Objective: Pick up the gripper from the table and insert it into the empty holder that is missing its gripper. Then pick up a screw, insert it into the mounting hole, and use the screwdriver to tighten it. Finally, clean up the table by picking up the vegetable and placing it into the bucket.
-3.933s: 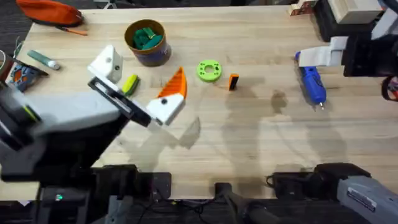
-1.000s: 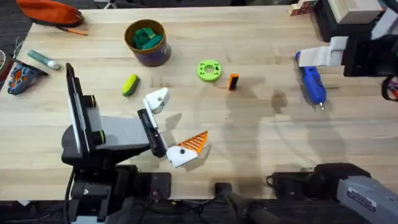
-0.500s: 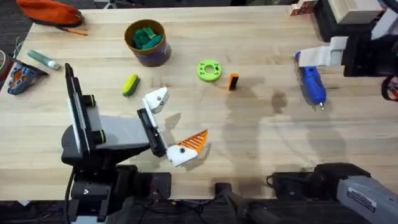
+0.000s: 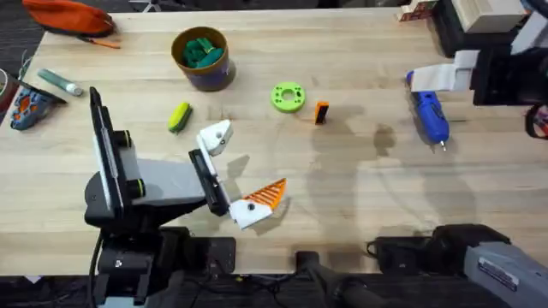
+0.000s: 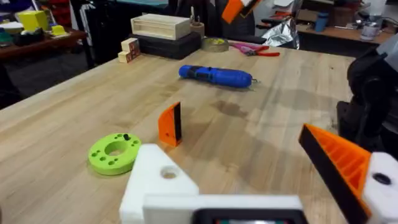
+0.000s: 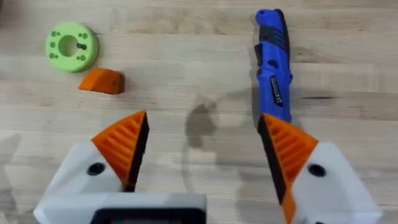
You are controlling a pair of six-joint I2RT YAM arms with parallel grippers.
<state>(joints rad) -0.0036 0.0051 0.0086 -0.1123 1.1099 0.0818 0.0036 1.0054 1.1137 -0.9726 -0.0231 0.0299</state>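
Observation:
The loose orange gripper (image 4: pixel 321 112) (image 5: pixel 170 124) (image 6: pixel 102 81) lies on the table beside a green disc (image 4: pixel 288 97). My left gripper (image 4: pixel 248 162) (image 5: pixel 249 168) rests low near the front edge, open. One side is the bare white holder (image 4: pixel 216 137) (image 5: pixel 161 183); the other carries an orange finger (image 4: pixel 267 195). The blue screwdriver (image 4: pixel 431 115) (image 6: pixel 273 62) lies at the right, just under my right gripper (image 6: pixel 202 134), which hovers open with both orange fingers. The yellow vegetable (image 4: pixel 178 116) lies left of the holder. The bucket (image 4: pixel 203 56) stands at the back.
A small dark screw (image 6: pixel 81 45) sits on the green disc (image 5: pixel 114 152). A marker pen (image 4: pixel 60 81) and an orange pouch (image 4: pixel 68 15) lie at the far left. A wooden box (image 4: pixel 479 13) stands at the back right.
Since 3.9 s ago the left arm has dropped and drawn back toward the front edge. Nothing has moved over the last second.

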